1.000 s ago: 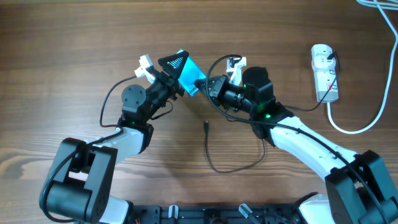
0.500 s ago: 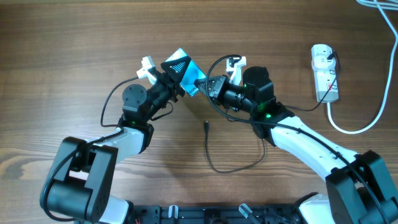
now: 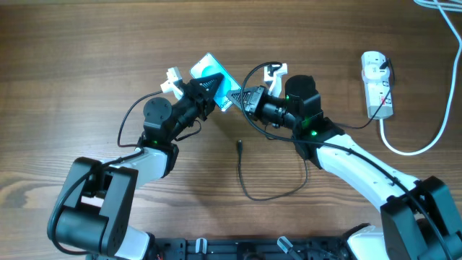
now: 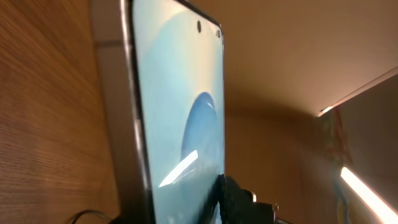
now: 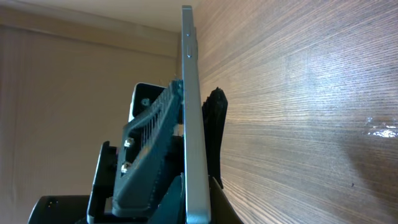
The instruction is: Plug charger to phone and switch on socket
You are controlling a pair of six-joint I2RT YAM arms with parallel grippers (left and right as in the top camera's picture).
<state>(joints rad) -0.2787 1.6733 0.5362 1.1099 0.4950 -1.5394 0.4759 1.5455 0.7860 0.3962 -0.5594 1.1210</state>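
Observation:
The phone (image 3: 209, 70), teal-screened with a pale rim, is held flat, screen up, above the table between both arms. My left gripper (image 3: 211, 85) is closing on it from the lower left. In the left wrist view a black pad (image 4: 235, 200) is at the phone's screen (image 4: 180, 112). My right gripper (image 3: 235, 97) is shut on the phone's other end, with the thin phone edge (image 5: 191, 124) held between its fingers. The charger cable lies loose on the table with its connector tip (image 3: 239, 146) free. Its black plug (image 3: 385, 67) sits in the white socket (image 3: 375, 90) at the far right.
The charger's black cable loops (image 3: 263, 195) below the arms and runs under the right arm toward the socket. A thick white cord (image 3: 419, 148) curves off the socket to the table's right edge.
My left gripper is closing from wide open onto the phone. The phone has shifted slightly up and left. The right gripper has kept its hold.

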